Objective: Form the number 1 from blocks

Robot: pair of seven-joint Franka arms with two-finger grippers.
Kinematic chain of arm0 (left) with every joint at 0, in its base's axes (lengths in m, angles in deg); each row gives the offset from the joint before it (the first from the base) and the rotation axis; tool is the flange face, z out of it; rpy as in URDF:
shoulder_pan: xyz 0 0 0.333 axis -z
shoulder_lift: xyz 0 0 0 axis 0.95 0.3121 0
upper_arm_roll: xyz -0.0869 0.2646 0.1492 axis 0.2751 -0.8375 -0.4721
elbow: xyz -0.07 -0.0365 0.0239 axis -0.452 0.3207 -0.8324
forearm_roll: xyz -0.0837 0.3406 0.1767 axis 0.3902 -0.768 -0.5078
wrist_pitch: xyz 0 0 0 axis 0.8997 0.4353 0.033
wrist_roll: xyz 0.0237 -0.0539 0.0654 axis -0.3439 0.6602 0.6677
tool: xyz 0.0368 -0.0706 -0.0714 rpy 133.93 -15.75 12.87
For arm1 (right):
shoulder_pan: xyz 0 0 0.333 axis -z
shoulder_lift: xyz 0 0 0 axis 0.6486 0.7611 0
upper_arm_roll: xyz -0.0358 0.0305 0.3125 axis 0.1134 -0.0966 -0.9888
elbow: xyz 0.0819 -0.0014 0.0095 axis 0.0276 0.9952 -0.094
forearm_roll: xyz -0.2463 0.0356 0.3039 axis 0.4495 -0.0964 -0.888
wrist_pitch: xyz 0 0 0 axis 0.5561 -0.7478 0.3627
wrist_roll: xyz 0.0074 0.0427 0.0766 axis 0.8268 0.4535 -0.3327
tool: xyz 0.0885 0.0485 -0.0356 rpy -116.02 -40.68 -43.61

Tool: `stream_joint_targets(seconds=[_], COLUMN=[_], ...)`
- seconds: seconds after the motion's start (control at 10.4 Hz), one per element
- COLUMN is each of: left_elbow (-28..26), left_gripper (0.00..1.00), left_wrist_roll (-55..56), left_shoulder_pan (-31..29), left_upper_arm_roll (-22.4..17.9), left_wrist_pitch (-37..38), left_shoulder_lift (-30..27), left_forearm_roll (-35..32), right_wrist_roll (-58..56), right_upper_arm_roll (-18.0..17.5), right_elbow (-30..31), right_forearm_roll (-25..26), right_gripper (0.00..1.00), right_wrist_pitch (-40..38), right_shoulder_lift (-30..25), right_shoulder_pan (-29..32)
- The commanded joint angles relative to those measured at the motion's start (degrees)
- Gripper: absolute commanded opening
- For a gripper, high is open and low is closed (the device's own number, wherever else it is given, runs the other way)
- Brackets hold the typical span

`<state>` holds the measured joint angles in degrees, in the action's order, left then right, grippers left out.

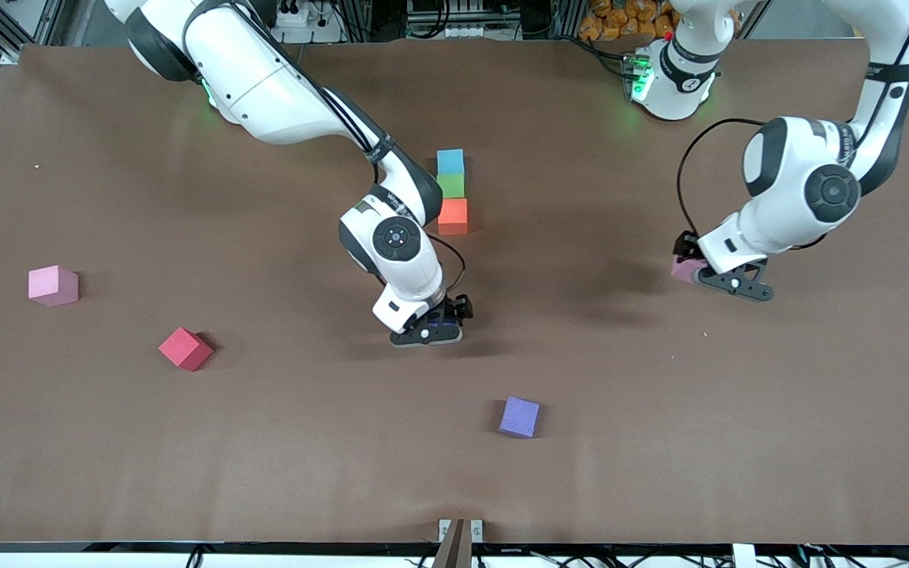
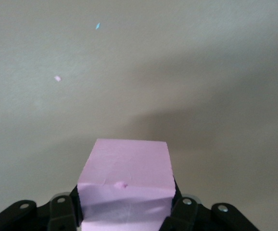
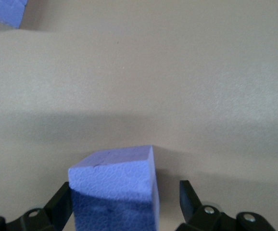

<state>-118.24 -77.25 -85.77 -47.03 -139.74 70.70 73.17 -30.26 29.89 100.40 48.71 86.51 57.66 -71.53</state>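
Light blue [image 1: 450, 161], green [image 1: 450, 185] and orange [image 1: 453, 216] blocks form a touching single-file line at mid-table. My right gripper [image 1: 429, 325] stands low, nearer the front camera than the orange block. It is open around a tilted purple block [image 3: 112, 178]: one finger [image 3: 61, 202] is against the block and the other finger [image 3: 187, 196] stands clear of it. Toward the left arm's end of the table, my left gripper [image 1: 711, 276] is shut on a pink block [image 2: 127, 163], both fingers pressed to its sides, over bare table.
Loose blocks lie on the brown table [image 1: 265, 442]: another pink one [image 1: 53, 285] and a red one [image 1: 185, 348] toward the right arm's end, and a second purple one [image 1: 519, 416] near the front edge, which also shows in the right wrist view as a purple block [image 3: 2, 12].
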Motion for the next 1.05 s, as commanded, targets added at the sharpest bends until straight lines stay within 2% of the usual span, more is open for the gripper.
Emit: stream_joint_targets(seconds=[0.0, 0.19, 0.29, 0.58, 0.96], left_elbow=[4.03, 5.62, 5.89, 5.89, 6.94], left_gripper=[0.48, 0.49, 0.49, 0.49, 0.49], left_wrist_roll=[5.45, 7.93, 8.29, 10.3, 16.95], left_shoulder_pan=[1.03, 2.44, 2.88, 3.41, 6.73], left_upper_arm_roll=[1.48, 1.4, 1.48, 1.49, 1.49], left_wrist_pitch=[1.36, 1.36, 1.36, 1.36, 1.44], left_shoulder_lift=[2.72, 3.95, 4.22, 4.23, 5.36], left_forearm_roll=[1.2, 1.2, 1.2, 1.2, 1.2], right_wrist_roll=[-0.76, -2.76, -4.34, -16.36, -23.51], right_upper_arm_roll=[0.13, 0.04, -0.04, -0.04, -0.04], right_elbow=[-1.88, -1.44, -1.44, -0.65, 2.16], right_forearm_roll=[0.18, -0.08, -0.69, -8.5, -11.23], right_gripper=[0.0, 0.0, 0.0, 0.0, 0.0], right_wrist_pitch=[-0.83, -3.62, -8.43, -23.55, -36.84], right_shoulder_lift=[0.48, -2.49, -5.03, -15.31, -26.48], right_shoulder_pan=[0.41, 2.08, 3.65, 10.94, 18.59])
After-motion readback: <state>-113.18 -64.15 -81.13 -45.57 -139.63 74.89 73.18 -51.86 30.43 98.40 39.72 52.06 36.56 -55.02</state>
